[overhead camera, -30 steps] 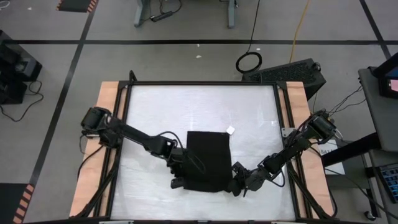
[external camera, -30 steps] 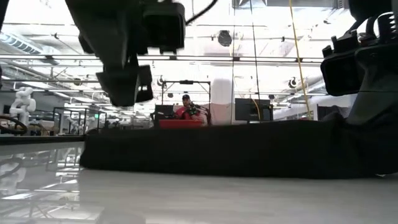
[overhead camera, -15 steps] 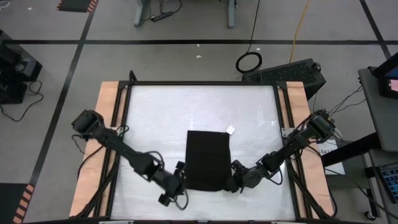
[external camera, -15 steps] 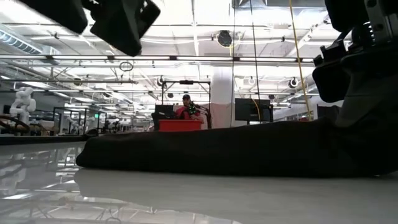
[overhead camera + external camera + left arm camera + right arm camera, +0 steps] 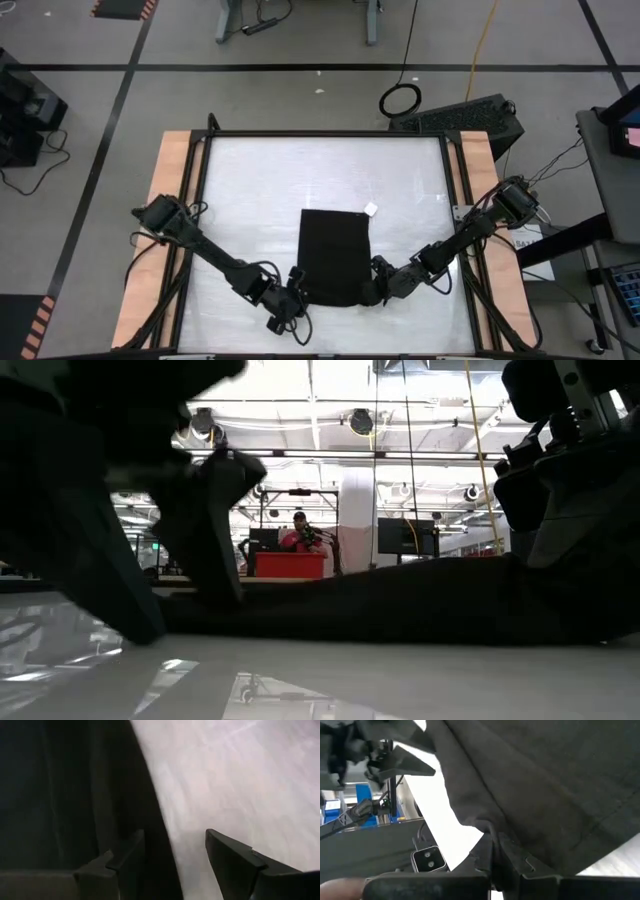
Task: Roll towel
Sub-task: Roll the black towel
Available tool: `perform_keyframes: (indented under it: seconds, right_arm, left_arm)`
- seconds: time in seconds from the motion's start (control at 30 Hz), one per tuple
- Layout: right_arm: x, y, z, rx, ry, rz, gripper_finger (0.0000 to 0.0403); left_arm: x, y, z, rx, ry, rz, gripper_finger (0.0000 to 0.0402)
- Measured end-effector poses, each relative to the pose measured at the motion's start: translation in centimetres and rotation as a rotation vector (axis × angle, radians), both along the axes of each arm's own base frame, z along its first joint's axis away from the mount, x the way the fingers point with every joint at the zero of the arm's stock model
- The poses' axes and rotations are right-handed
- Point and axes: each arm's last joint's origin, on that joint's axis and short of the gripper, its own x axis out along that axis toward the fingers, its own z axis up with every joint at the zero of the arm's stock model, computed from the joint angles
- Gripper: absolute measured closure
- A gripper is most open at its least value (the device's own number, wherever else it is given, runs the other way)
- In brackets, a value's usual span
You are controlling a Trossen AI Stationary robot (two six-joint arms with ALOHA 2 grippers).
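The black towel [image 5: 335, 255] lies folded into a flat rectangle on the white table top [image 5: 260, 180]. Its small white tag [image 5: 370, 209] is at the far right corner. My left gripper [image 5: 292, 298] is open at the towel's near left corner. In the left wrist view [image 5: 175, 850] one finger stands over the towel's left edge [image 5: 145, 820] and the other over bare table. My right gripper [image 5: 378, 292] is shut on the towel at its near right corner. The low view shows the towel [image 5: 400, 600] as a low dark band between both grippers. My left gripper: I cannot tell whether its finger [image 5: 125, 860] touches the towel. My right gripper pinches a bunched edge of the towel [image 5: 487, 827] at the near right corner between its two fingers. It comes in low from the table's right side. The cloth there is puckered and raised a little, and the rest lies on the table.
Black frame rails and wooden strips [image 5: 175, 190] run along the table's left and right sides. The far third of the table top is bare. In the low view a person in red [image 5: 300, 540] shows far off in the room.
My left gripper has left the towel's left side, gone toward the table's near edge, then come down low at the towel's near left corner. The towel's near left part has sunk lower. My right gripper has kept its hold at the near right corner.
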Motion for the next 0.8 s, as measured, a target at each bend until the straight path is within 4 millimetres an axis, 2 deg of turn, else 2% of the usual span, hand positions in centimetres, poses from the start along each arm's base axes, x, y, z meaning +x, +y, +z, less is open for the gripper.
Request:
perform_keyframes:
  seconds: [0.13, 0.23, 0.33, 0.6, 0.8]
  right_arm:
    - [0.1, 0.0, 0.1, 0.011, -0.008, -0.002, 0.0395]
    - [0.1, 0.1, 0.2, 0.019, -0.013, 0.022, 0.0382]
    - [0.0, 0.1, 0.5, 0.020, -0.023, 0.038, 0.0368]
    - [-0.2, 0.0, 2.2, -0.055, -0.111, 0.166, 0.0329]
    - [-0.8, 0.0, 4.9, -0.139, -0.238, 0.340, 0.0294]
  left_arm:
    - [0.4, 0.6, -0.9, -0.057, 0.057, 0.113, 0.0189]
    - [0.6, 1.2, -1.2, -0.073, 0.083, 0.155, 0.0207]
    - [0.9, 1.6, -1.3, -0.074, 0.085, 0.171, 0.0247]
    - [1.3, 2.8, -1.5, -0.047, 0.100, 0.156, 0.0386]
    - [1.8, 3.7, -1.6, -0.111, 0.149, 0.146, 0.0392]
